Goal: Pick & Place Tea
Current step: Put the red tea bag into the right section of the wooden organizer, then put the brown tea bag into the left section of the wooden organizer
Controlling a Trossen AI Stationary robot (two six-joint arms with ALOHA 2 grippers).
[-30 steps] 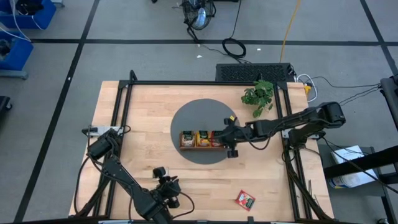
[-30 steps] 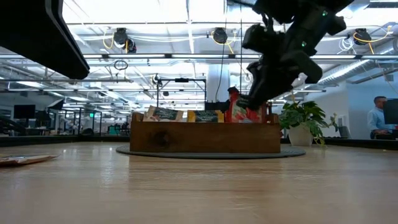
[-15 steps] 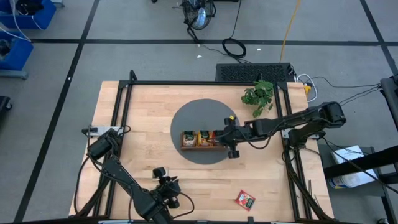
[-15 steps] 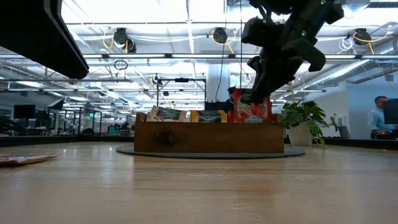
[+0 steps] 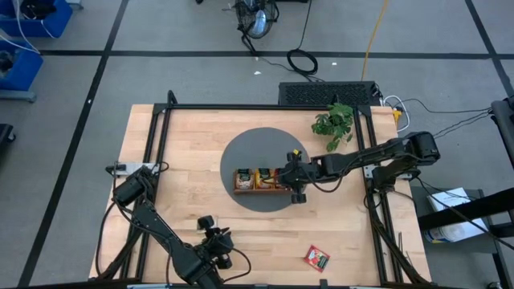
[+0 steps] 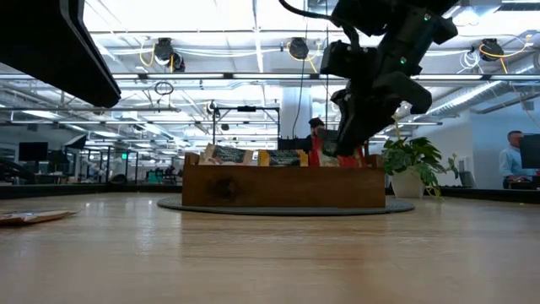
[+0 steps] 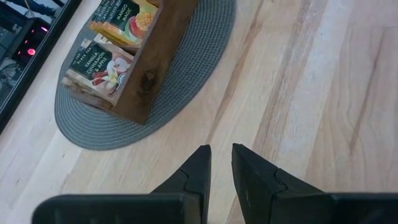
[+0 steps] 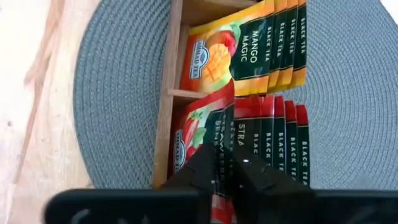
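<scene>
The right gripper (image 8: 225, 163) hangs over the end compartment of the wooden tray (image 5: 259, 189) on the round grey mat (image 5: 241, 152), its fingers drawn narrow around a red sachet (image 8: 219, 134) at the front of the upright red row (image 8: 273, 140) — the orange-yellow sachets (image 8: 255, 53) fill the middle compartment just beyond it. The cream-coloured sachets (image 7: 102, 68) stand in the far end compartment, while one red sachet (image 5: 316, 258) lies flat on the table (image 5: 169, 177), well apart from the gripper. The left gripper (image 7: 219, 171) waits at the near table edge — fingers nearly together, holding nothing.
</scene>
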